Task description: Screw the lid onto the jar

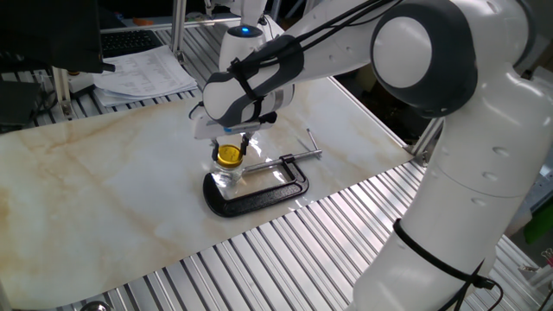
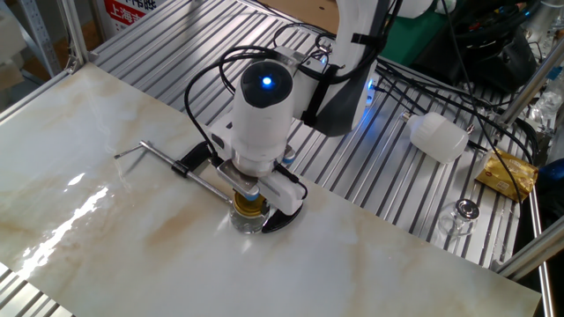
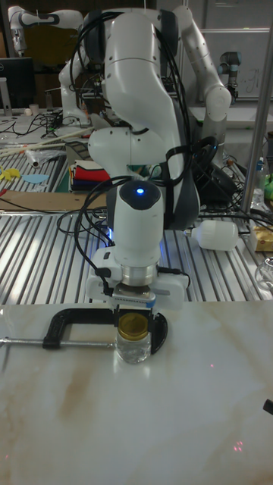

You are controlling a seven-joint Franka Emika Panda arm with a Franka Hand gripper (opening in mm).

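The small clear glass jar [image 1: 228, 176] [image 2: 248, 223] [image 3: 135, 349] stands upright on the marble table, inside the frame of a black C-clamp [image 1: 270, 191] [image 3: 62, 329]. The yellow lid [image 1: 228, 155] [image 2: 249, 206] [image 3: 135, 325] sits flat on the jar's mouth. My gripper [image 1: 231, 151] [image 2: 248, 200] [image 3: 135, 313] points straight down onto the lid, its fingers at the lid's sides, shut on it. The white hand hides the fingertips in part.
The clamp's silver screw and handle [image 1: 304, 144] [image 2: 145, 151] stick out past the jar. Papers [image 1: 143, 73] lie at the table's back. Beyond the marble, on the ribbed metal deck, lie a white light bulb, a yellow packet [image 2: 507, 173] and a small glass [image 2: 461, 215].
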